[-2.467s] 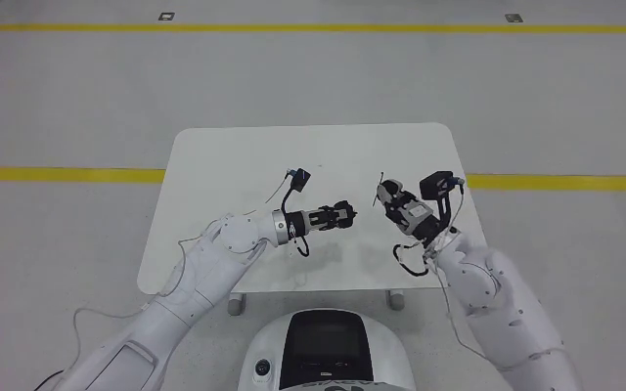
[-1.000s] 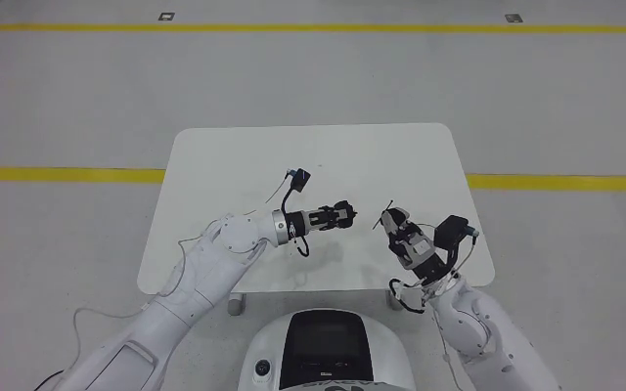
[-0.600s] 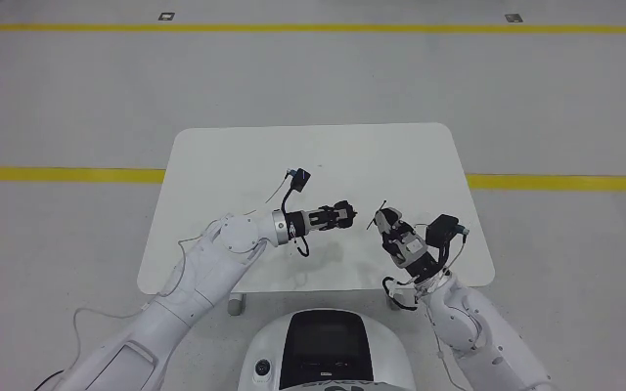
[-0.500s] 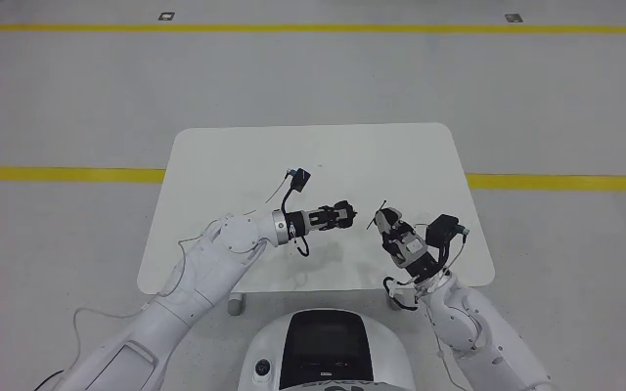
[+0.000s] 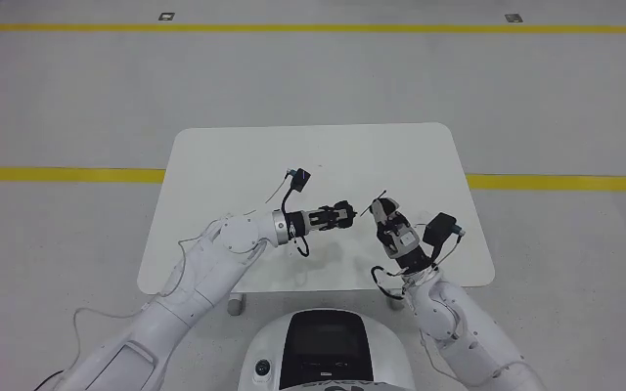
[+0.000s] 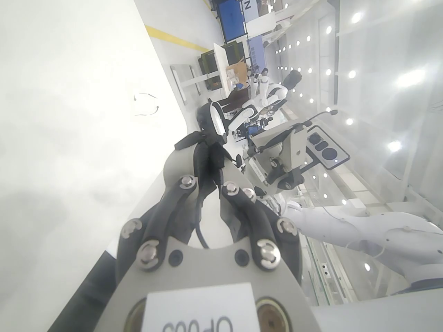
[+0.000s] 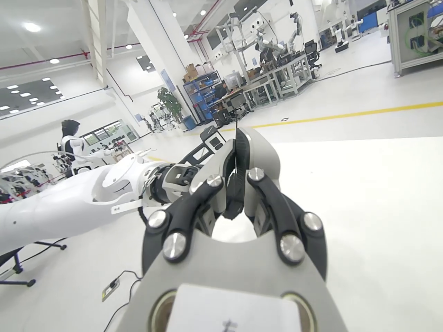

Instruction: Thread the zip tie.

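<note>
The zip tie is a thin black strap. My right gripper point(image 5: 381, 208) is shut on its tail, and the pointed tip point(image 7: 236, 129) sticks out past the fingertips point(image 7: 252, 146). That tip point(image 5: 375, 202) points up and towards my left gripper point(image 5: 349, 212), a short gap away above the white table point(image 5: 245, 176). In the left wrist view, my left gripper point(image 6: 207, 146) is shut on the other black end, whose small head point(image 6: 187, 141) pokes out beyond the fingers. A black strand point(image 6: 202, 233) runs back between its fingers. Whether tip and head touch is unclear.
Both grippers hang over the near middle of the table point(image 6: 69, 70). A small thin loop point(image 6: 145, 103) lies on the tabletop towards its right edge. Yellow floor lines point(image 5: 78, 175) run behind the table. The left forearm point(image 7: 86, 195) lies beside the right gripper.
The right arm first pulled back towards the robot and turned its wrist. It then came forward and leftward, bringing the strap tip close to the left gripper. The left arm stayed still.
</note>
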### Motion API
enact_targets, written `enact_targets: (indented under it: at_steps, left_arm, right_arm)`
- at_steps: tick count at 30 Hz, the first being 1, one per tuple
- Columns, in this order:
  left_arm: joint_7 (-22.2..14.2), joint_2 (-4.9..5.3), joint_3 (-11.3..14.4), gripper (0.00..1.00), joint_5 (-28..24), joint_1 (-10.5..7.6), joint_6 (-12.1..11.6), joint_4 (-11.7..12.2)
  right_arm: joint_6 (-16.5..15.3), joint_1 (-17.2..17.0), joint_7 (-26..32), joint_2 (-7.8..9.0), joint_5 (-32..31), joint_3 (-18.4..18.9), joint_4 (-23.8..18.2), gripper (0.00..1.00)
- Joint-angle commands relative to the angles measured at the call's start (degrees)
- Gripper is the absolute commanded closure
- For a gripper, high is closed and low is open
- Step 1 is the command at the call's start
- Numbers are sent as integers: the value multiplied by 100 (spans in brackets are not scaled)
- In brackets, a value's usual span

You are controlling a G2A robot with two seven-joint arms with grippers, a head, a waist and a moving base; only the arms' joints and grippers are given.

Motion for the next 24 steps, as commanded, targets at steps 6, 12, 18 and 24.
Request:
enact_targets:
  at_steps: [6,12,18,24]
  left_arm:
    - [0,0,0,100,0,0,0,0]
    - [0,0,0,100,0,0,0,0]
    - [0,0,0,100,0,0,0,0]
    - [0,0,0,100,0,0,0,0]
  right_arm:
    - [0,176,-331,-2,80,-148,273,100]
    - [0,176,-331,-2,80,-148,273,100]
    - [41,184,-232,-32,82,-117,273,100]
    - [78,246,-218,-82,-92,-167,406,100]
